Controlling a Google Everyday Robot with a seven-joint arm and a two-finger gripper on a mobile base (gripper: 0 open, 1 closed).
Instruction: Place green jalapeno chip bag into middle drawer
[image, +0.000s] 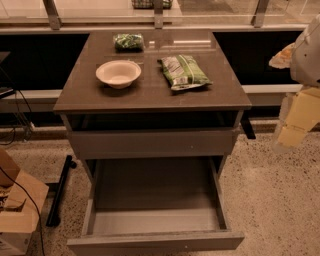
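Bowl (118, 73) sits left on the surface (150, 96). Below, the middle drawer (155, 241) stands open. The green jalapeno chip bag (183, 71) lies flat right of centre. Tool (296, 122) hangs far right, well apart, spread impossible to tell. Best to descend from above and pinch across the bag's crinkly middle.

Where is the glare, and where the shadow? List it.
Camera view: glare streaks the cabinet top behind the chip bag; the open drawer lies in dim shadow; the gripper, at the right edge beside the cabinet, looks pale and washed out; the bowl casts a soft shadow.
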